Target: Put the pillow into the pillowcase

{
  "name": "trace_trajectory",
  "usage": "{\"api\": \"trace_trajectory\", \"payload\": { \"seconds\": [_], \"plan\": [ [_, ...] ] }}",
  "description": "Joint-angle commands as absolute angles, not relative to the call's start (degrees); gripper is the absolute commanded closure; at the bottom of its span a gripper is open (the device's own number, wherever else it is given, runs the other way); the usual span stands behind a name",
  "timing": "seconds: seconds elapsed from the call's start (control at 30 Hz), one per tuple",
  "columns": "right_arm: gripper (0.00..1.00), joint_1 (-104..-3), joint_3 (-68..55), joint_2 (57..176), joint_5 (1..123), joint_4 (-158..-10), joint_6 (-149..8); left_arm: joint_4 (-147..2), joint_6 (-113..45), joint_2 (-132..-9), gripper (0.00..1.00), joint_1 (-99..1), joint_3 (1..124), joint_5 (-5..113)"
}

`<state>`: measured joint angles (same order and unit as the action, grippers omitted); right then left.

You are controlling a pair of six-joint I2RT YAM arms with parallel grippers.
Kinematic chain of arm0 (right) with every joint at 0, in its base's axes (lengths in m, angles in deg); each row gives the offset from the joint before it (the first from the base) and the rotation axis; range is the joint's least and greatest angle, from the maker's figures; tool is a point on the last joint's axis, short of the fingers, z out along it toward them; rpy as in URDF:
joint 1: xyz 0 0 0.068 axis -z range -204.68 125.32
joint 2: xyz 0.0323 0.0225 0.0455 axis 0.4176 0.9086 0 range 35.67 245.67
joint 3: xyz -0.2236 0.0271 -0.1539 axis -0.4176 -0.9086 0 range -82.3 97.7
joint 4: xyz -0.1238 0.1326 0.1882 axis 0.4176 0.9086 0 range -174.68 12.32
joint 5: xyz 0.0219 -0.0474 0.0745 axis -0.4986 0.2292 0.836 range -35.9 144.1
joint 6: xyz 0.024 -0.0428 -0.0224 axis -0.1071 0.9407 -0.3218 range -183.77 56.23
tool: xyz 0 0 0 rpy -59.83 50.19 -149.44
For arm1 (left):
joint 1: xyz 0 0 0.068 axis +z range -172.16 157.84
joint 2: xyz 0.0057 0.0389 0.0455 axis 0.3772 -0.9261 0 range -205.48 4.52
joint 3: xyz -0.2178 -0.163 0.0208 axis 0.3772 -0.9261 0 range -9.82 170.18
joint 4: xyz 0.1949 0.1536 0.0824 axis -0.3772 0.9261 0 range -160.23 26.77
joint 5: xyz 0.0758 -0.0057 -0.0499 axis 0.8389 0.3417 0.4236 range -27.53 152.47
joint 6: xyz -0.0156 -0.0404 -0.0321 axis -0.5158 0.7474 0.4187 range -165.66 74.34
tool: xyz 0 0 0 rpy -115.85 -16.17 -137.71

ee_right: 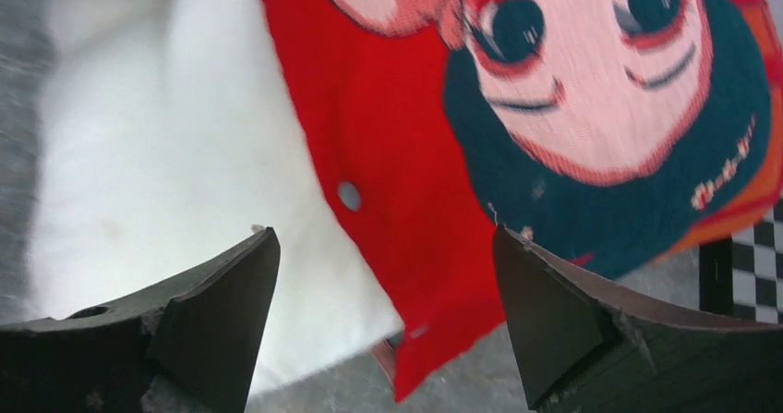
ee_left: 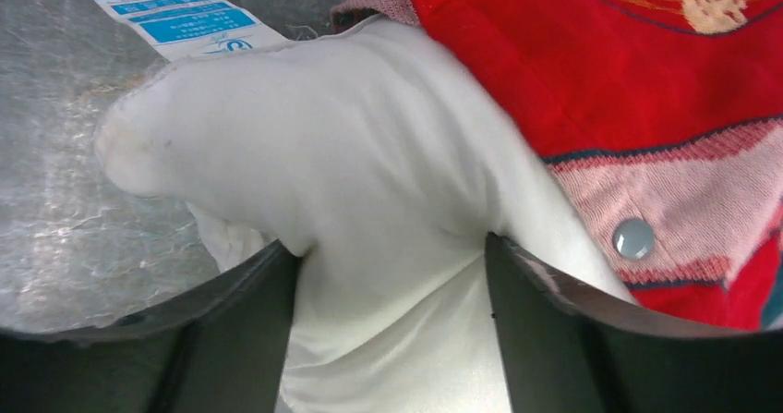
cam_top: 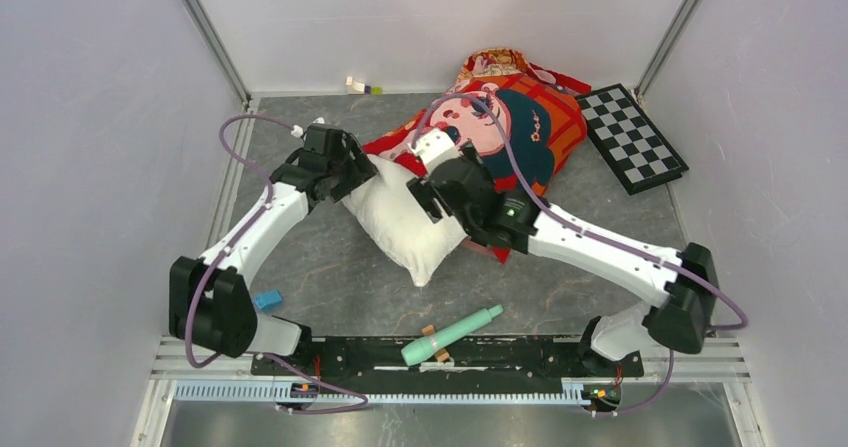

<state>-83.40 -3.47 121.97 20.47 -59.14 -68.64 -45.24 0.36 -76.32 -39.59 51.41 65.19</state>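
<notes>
The white pillow (cam_top: 410, 222) lies mid-table, its far end under the edge of the red pillowcase (cam_top: 520, 127) with the cartoon face. My left gripper (cam_top: 365, 172) is open around a bunched corner of the pillow (ee_left: 351, 136), with the pillowcase (ee_left: 600, 62) to its right; white fabric fills the gap between its fingertips (ee_left: 392, 242). My right gripper (cam_top: 430, 152) is open and holds nothing; it hovers (ee_right: 386, 233) over the red pillowcase flap (ee_right: 397, 127), which lies across the pillow (ee_right: 166, 154).
A black-and-white checkerboard (cam_top: 632, 137) lies at the back right. A teal cylinder (cam_top: 450, 335) and a small blue block (cam_top: 267, 300) lie near the front rail. A small item (cam_top: 362, 86) sits at the back wall. White walls enclose the table.
</notes>
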Motion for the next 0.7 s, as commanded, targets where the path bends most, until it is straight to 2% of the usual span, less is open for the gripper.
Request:
{"api": "trace_trajectory", "payload": {
  "seconds": [0.0, 0.1, 0.2, 0.47, 0.67],
  "plan": [
    [0.07, -81.9, -13.9, 115.5, 18.1, -62.9, -69.1, -41.0, -5.7, -69.7, 0.16, -39.7, 54.7, 65.3],
    [0.06, -80.0, -21.3, 111.3, 19.4, -65.5, -69.4, -38.1, -6.7, -65.3, 0.06, -39.7, 52.5, 63.9],
    [0.06, -78.4, -26.9, 108.8, 21.0, -68.1, -68.8, -36.0, -6.5, -60.2, 0.00, -39.7, 49.4, 61.2],
    [0.07, -76.7, -29.6, 111.2, 21.0, -73.0, -67.6, -32.1, -2.2, -49.8, 0.00, -43.1, 42.4, 58.3],
    [0.21, -76.0, -28.0, 114.7, 17.9, -74.4, -67.8, -39.2, 7.7, -48.6, 0.00, -53.6, 34.5, 61.8]
  ]
}}
